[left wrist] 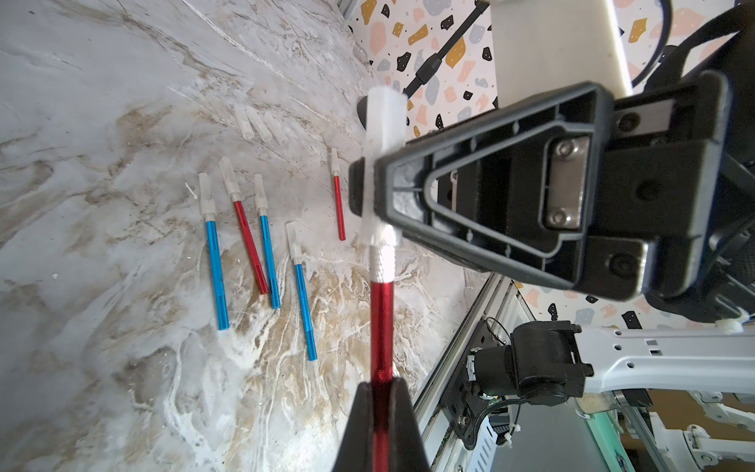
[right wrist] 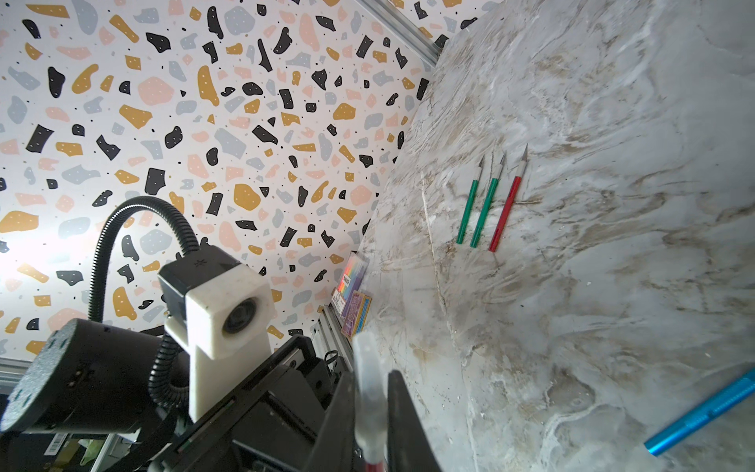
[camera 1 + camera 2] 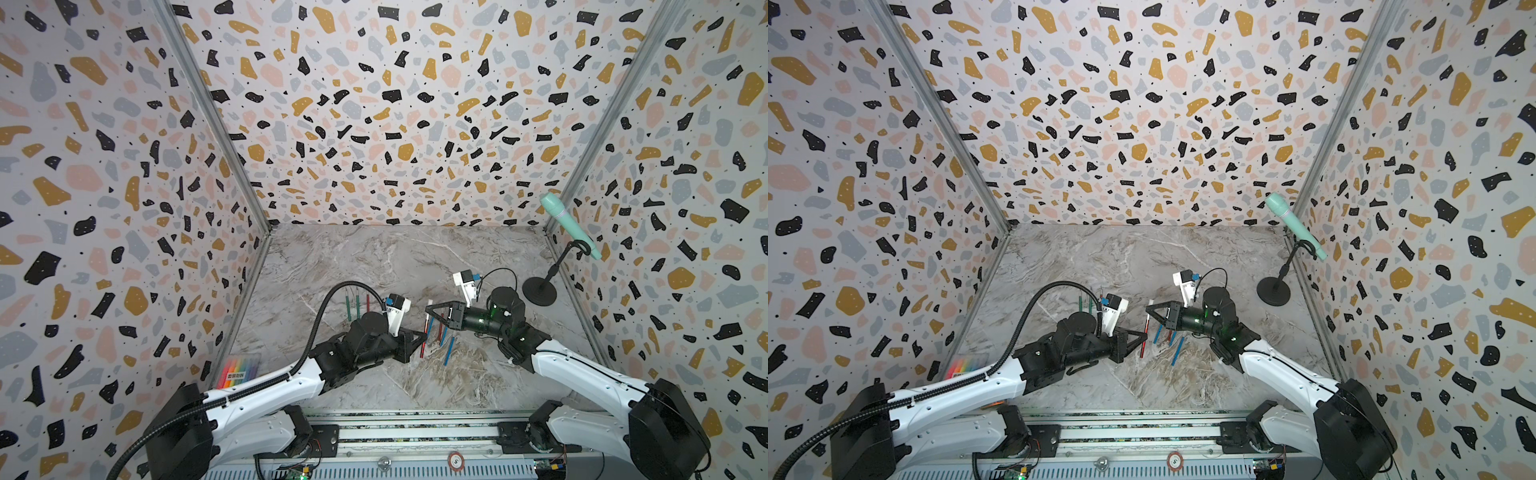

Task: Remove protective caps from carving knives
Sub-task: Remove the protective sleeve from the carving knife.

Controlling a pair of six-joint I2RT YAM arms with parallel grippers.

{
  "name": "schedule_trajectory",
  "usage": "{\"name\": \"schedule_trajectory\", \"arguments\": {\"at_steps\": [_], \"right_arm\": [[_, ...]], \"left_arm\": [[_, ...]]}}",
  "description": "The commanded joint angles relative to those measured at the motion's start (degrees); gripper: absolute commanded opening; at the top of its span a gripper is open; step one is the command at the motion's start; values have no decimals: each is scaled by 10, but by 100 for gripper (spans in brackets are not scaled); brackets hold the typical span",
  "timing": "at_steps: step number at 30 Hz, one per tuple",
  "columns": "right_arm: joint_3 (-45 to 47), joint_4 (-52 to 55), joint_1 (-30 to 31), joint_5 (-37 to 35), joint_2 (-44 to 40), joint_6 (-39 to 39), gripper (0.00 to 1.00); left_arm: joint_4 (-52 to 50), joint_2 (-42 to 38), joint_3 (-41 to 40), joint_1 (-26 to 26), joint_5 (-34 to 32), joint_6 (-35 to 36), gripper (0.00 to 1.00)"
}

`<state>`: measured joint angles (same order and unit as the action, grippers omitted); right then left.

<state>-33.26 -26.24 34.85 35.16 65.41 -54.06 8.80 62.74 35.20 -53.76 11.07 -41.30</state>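
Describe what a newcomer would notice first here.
In the middle, a red knife is held at both ends: the left end effector grips its shaft, the right end effector its translucent cap. Three uncapped knives lie farther back on the left; a mint microphone stands far right.

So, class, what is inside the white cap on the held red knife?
The cap is frosted and the right pincer covers its middle, so no blade shows; only the silver collar emerges from its end.
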Motion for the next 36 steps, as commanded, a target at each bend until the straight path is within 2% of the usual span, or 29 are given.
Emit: {"name": "schedule_trajectory", "arguments": {"at_steps": [1,20,36], "right_arm": [[-20,3,-4,-1,-15,13,0],[-1,-69,-52,1,-10,-16,0],[-7,-71,-81,-1,19,-2,0]], "left_arm": [[-1,6,2,-6,-7,3,0],[10,50,-10,-45,-12,-2,0],[13,76,-13,-58,-6,-4,0]]}}
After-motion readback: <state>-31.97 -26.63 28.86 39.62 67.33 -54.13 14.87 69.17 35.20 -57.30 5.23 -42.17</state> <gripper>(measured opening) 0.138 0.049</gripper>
